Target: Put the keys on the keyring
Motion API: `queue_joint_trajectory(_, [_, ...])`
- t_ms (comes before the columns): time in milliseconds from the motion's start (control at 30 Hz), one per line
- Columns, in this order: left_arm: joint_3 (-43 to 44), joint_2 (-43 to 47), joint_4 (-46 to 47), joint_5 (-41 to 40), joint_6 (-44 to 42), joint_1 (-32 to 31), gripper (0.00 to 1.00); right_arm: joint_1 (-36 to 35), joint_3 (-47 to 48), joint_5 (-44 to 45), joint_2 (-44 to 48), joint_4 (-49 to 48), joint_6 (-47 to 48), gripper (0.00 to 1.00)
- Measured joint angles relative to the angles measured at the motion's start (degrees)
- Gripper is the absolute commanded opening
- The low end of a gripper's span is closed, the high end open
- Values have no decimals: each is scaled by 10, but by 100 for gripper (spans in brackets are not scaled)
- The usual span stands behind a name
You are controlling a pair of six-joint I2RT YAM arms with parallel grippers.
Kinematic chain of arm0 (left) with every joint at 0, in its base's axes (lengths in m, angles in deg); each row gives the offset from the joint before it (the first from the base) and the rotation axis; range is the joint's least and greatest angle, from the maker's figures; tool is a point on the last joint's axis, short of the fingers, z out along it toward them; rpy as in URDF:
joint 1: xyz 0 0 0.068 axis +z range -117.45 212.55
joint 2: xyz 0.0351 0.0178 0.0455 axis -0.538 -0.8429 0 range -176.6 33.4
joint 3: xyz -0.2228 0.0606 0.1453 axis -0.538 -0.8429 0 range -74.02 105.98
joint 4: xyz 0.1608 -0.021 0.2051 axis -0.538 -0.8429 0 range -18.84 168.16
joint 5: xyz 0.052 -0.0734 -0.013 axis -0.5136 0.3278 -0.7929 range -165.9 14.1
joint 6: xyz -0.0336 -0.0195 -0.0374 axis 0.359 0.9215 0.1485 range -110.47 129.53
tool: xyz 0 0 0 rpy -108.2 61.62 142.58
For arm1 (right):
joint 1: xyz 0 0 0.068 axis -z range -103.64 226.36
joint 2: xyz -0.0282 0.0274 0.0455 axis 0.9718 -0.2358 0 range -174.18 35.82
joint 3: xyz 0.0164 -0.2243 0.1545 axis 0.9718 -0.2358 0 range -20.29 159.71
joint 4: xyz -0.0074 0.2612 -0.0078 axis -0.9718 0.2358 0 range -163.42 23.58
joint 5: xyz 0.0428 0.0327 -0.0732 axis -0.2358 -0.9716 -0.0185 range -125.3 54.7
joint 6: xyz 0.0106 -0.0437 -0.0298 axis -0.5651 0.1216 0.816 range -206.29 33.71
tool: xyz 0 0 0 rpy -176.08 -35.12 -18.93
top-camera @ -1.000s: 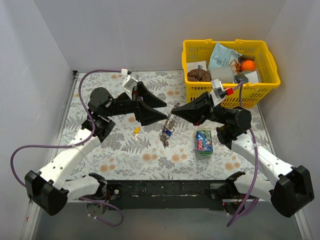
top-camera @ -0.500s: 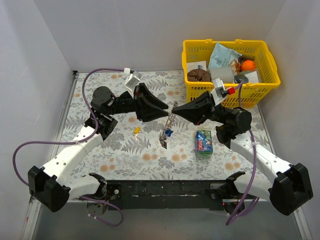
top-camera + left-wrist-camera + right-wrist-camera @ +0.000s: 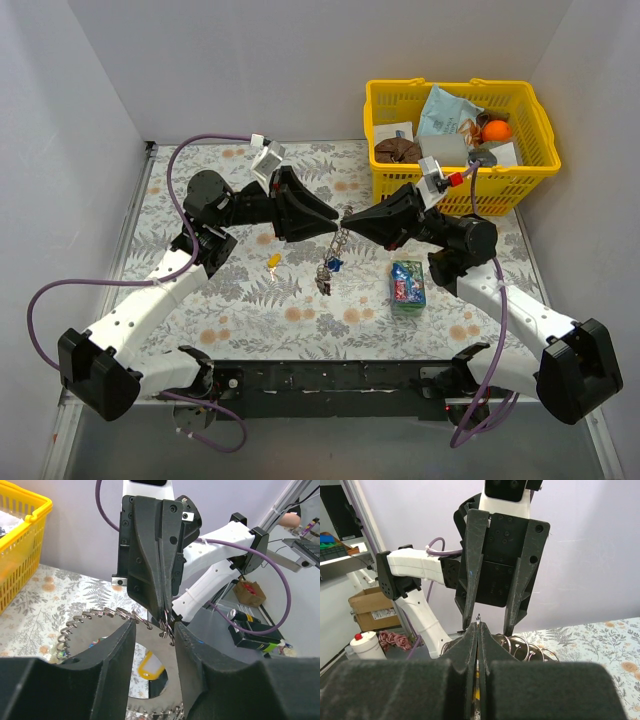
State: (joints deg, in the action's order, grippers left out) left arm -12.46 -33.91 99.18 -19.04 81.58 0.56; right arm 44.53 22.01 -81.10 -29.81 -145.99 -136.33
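Right gripper (image 3: pixel 351 216) pinched shut on the keyring (image 3: pixel 341 240), held above the counter (image 3: pixel 250 300), keys (image 3: pixel 326 272) dangling beneath, left gripper (image 3: pixel 332 222) open, fingers either side of the ring, yellow key (image 3: pixel 273 261) lying apart on the counter

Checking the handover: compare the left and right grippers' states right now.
The left gripper is open, jaws spread apart; the right gripper is shut, jaws pressed together. The right gripper pinches the keyring; the left gripper clamps nothing. Both are black and face each other, tips close, above the table.
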Motion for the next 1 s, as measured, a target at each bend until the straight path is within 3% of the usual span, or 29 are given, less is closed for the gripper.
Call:
queue_joint_trajectory(267, [2, 0, -13, 0, -12, 0, 34, 0, 0, 0, -1, 0, -6, 1])
queue_joint_trajectory(467, [4, 0, -28, -7, -22, 0, 22, 0, 0, 0, -1, 0, -6, 1])
queue_joint_trajectory(667, [6, 0, -31, -9, -27, 0, 0, 2, 0, 0, -1, 2, -6, 1])
queue_joint_trajectory(1000, [12, 1, -44, -12, -40, 0, 0, 3, 0, 7, -4, 2, -7, 1])
